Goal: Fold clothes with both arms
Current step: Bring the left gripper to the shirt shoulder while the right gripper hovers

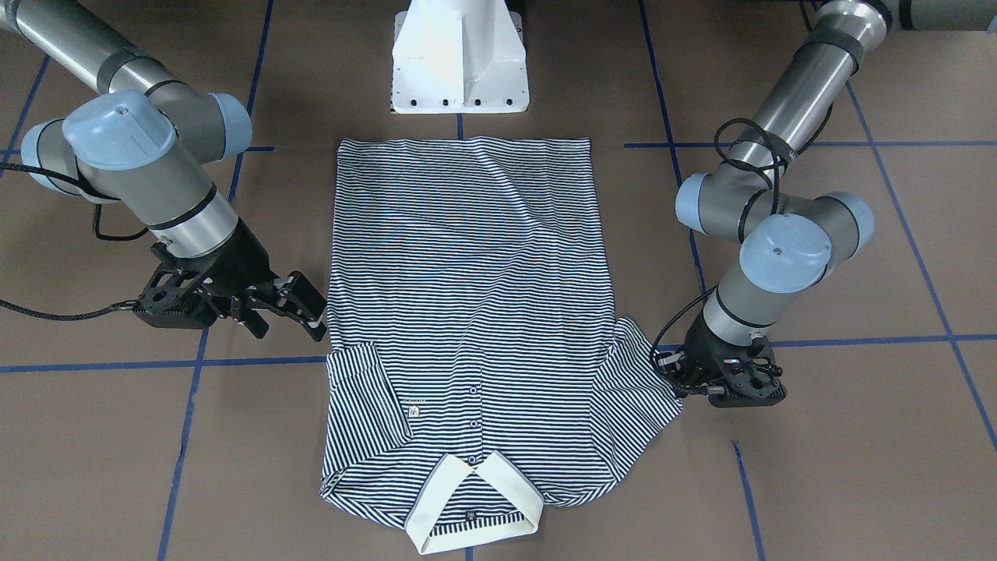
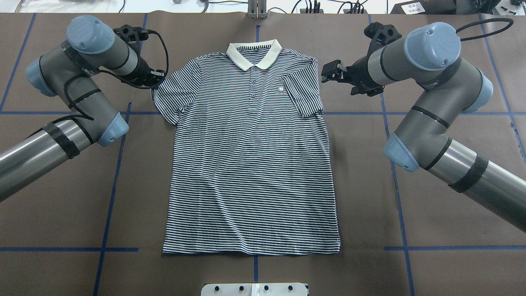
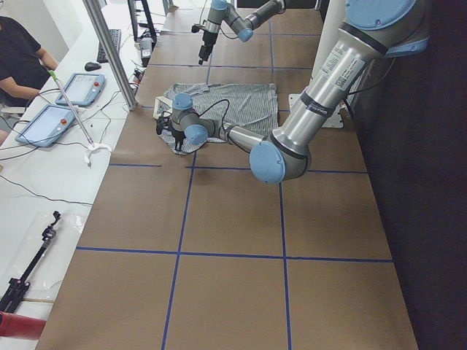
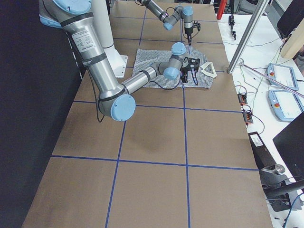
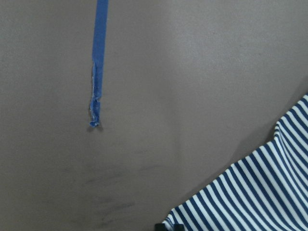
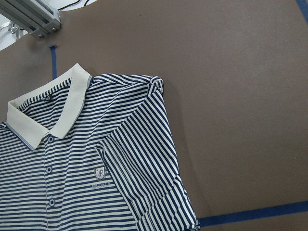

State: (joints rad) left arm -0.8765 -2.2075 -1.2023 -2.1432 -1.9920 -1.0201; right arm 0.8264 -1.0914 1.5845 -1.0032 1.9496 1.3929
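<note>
While the thin-striped navy-and-white polo shirt (image 2: 250,164) lies flat, face up on the brown counter (image 2: 411,197), the sleeve (image 2: 302,96) right of its cream collar (image 2: 254,53) is folded inward. The sleeve (image 2: 170,94) left of the collar is spread. The left tool (image 2: 155,77) sits at that sleeve's edge, and it is shut. The right tool (image 2: 331,73) hangs open, empty. Best to keep pinching only the sleeve hem, lift low, and lay it flat toward the collar's placket.

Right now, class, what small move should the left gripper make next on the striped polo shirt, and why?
Probably lift the left gripper with the pinched outer edge of the spread sleeve of the navy-and-white striped polo shirt and fold it inward. The opposite sleeve already lies folded over the chest; this one lies flat, with the gripper closed on its edge.
</note>
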